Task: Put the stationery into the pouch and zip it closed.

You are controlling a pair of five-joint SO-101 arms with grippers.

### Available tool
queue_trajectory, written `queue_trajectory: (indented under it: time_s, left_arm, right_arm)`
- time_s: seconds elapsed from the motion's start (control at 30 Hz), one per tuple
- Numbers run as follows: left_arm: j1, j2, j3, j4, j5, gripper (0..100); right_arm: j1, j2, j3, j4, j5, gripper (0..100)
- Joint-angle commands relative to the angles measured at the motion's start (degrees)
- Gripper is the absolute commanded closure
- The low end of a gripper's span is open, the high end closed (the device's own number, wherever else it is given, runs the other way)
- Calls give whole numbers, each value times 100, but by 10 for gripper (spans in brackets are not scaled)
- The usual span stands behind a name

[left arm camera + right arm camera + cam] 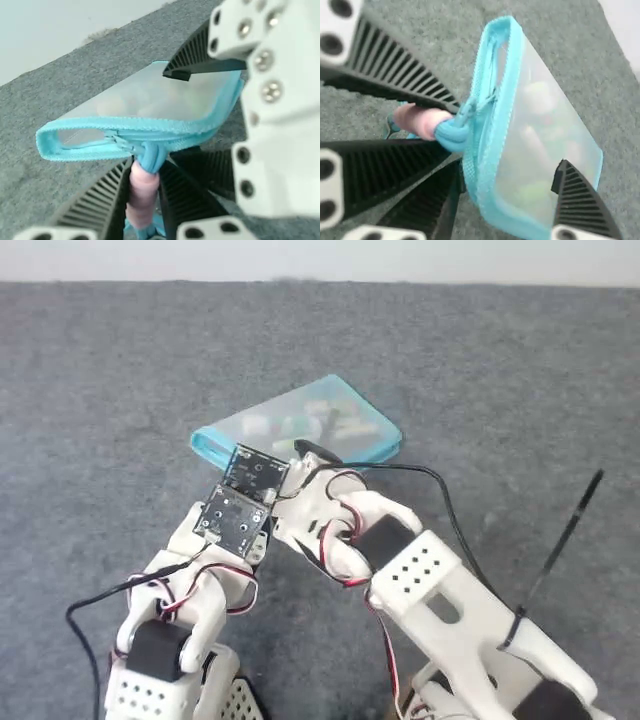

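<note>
Mid-frame on the carpet (100,390): zipping the pouch (300,427).
The right hand (512,172) is open at its end; the left hand (145,164) pinches the zip pull (142,192).

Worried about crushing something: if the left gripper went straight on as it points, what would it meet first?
The pouch. The left gripper, shut on the zipper pull, points at its zipper edge, seemingly just ahead, though depth is unclear.

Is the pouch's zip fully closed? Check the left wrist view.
No, the pouch gapes open along its zip on one side of the slider.
</note>
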Motion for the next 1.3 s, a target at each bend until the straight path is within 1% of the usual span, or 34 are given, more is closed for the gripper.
queue_trajectory:
  time_s: [0.0,0.07,0.13,0.2,0.23,0.27,0.33,0.4,0.5,0.67,0.77,1.03,1.27]
  left_arm:
    - [44,35,-321,26,-53,990]
    - [62,35,-303,26,-53,990]
    - [62,35,-321,26,-53,990]
    - [70,35,-295,26,-53,990]
    - [79,35,-295,44,-53,990]
    - [70,35,-321,53,-53,990]
    - [53,35,-321,53,-53,990]
    - [53,35,-321,44,-53,990]
    - [-26,35,-321,26,-53,990]
    - [-615,35,-303,-237,-53,990]
    - [-809,35,-295,-325,-53,990]
    - [-818,35,-295,-343,-44,990]
    - [-844,35,-295,-343,0,990]
  right_arm:
    - [-84,136,-527,57,141,750]
    - [-66,303,-642,40,114,808]
    - [-13,505,-756,40,62,890]
    - [66,664,-809,-13,-308,987]
    - [180,734,-862,-48,-519,997]
    - [303,787,-905,-57,-738,983]
    - [541,822,-941,-57,-1029,991]
    - [760,813,-941,66,-1152,991]
    - [936,804,-949,444,-1187,991]
    - [919,576,-879,1086,-1152,991]
    - [954,-84,-607,1385,-1020,991]
    - [919,-2492,536,2299,-571,992]
    - [919,-3767,668,3310,-396,992]
